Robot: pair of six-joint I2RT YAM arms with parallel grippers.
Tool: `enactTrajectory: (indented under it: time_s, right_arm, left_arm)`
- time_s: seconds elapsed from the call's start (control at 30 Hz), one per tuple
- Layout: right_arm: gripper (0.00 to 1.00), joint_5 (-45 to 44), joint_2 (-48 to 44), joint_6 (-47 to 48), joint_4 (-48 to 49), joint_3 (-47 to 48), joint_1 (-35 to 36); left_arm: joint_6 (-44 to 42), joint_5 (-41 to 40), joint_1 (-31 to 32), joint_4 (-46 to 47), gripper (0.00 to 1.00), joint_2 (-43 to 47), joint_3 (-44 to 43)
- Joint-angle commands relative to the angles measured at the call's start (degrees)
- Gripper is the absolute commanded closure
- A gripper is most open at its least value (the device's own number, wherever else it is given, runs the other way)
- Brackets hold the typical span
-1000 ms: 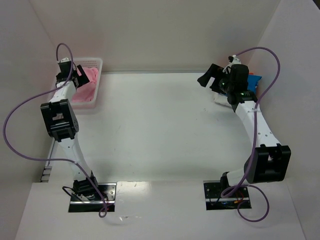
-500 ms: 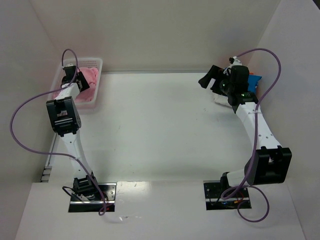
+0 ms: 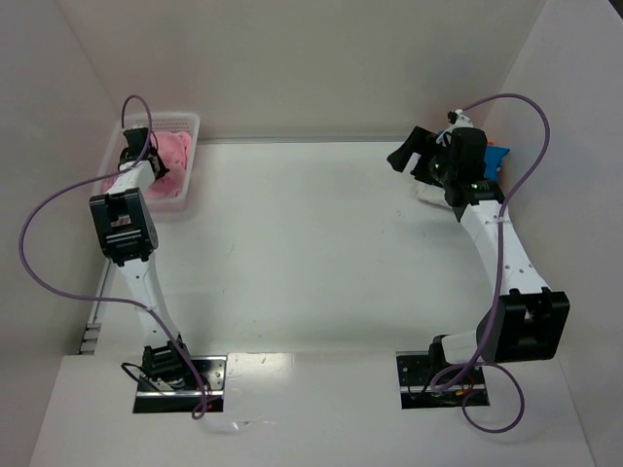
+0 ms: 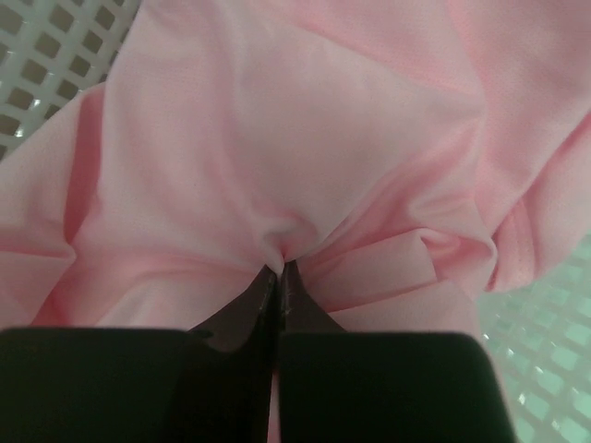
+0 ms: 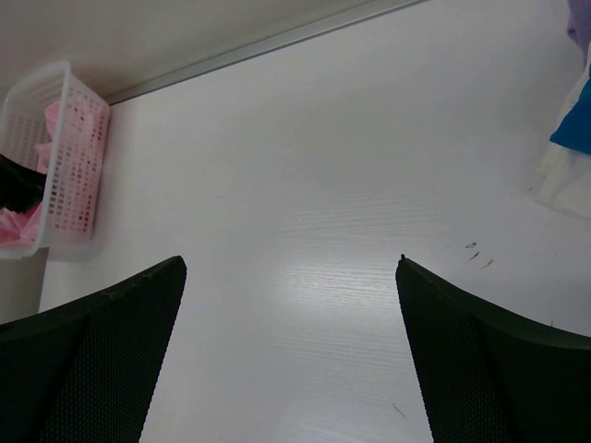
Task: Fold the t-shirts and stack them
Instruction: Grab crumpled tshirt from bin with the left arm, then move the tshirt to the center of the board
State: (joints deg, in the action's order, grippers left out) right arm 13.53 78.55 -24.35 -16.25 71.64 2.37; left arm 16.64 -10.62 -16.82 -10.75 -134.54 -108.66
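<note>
L pincer [image 4: 277,273] is down in the white mesh basket [image 3: 187,123] at the far-left corner of the counter [image 3: 311,243]. Its jaws are pressed together on a fold of the light pink t-shirt [image 4: 305,138]. In the L wrist view the cloth bunches into a tight pucker right at the tips, w/ creases fanning out from that spot and a flat pleat just right of them. The pink shirt is crumpled, not folded, and fills most of the basket. Mesh shows only at the top-left and lower-right corners of that view. From above, the L arm reaches over the basket's near-left side, w/ a purple cable [image 3: 39,224] looping off it.

R pincer [image 5: 291,263] hangs over the far-right part of the counter, jaws spread wide, nothing btwn them. Its two black fingers [image 5: 111,351] frame bare white counter. Its camera looks left across the counter to the basket, well apart from it.

The other shirts sit far right by the right wall [image 3: 584,146], beside and partly under the R wrist. The bright blue t-shirt [image 3: 496,156] touches a white t-shirt [image 5: 561,185], and a bit of lavender t-shirt [image 5: 580,23] lies at the far edge. Can't tell if these are folded. A few small dark marks [image 5: 476,254] dot the counter near the white one.
</note>
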Motion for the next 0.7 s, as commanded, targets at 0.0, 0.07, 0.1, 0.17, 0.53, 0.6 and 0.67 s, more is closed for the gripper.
enactTrajectory:
  time_s: [0.0, 0.07, 0.1, 0.17, 0.53, 0.6, 0.67]
  right_arm:
    - [0.00, -0.63, -3.95, 1.06, -0.19, 2.12, 0.44]
    - [0.00, -0.35, -5.32, 1.06, -0.80, 2.37, 0.44]
    - [0.00, -0.22, -5.81, 1.06, -0.80, 2.37, 0.44]
    - [0.00, 0.79, -7.31, 1.06, -0.80, 2.37, 0.44]
    - [0.00, 1.50, -19.69, 1.06, -2.84, -0.71, 0.44]
    - [0.00, 1.50, -22.22, 1.06, -3.16, -1.41, 0.44]
    - [0.00, 1.50, -22.69, 1.03, -3.70, -2.14, 0.44]
  left_arm:
    - [-0.49, 3.08, 0.03, -0.48, 1.00, 10.25, -4.26]
    - [-0.74, 7.02, 0.03, -2.51, 1.00, 13.95, -7.47]
    - [-0.74, 8.31, 0.03, -2.86, 1.00, 15.64, -8.54]
    - [-0.74, 11.40, 0.72, -5.01, 1.00, 19.94, -10.57]
    - [-3.99, 21.08, 21.91, -21.26, 1.00, 37.83, -21.06]
    - [-3.99, 21.08, 28.01, -23.07, 1.00, 39.87, -21.59]
    - [-3.92, 21.69, 31.96, -23.69, 1.00, 41.24, -20.93]
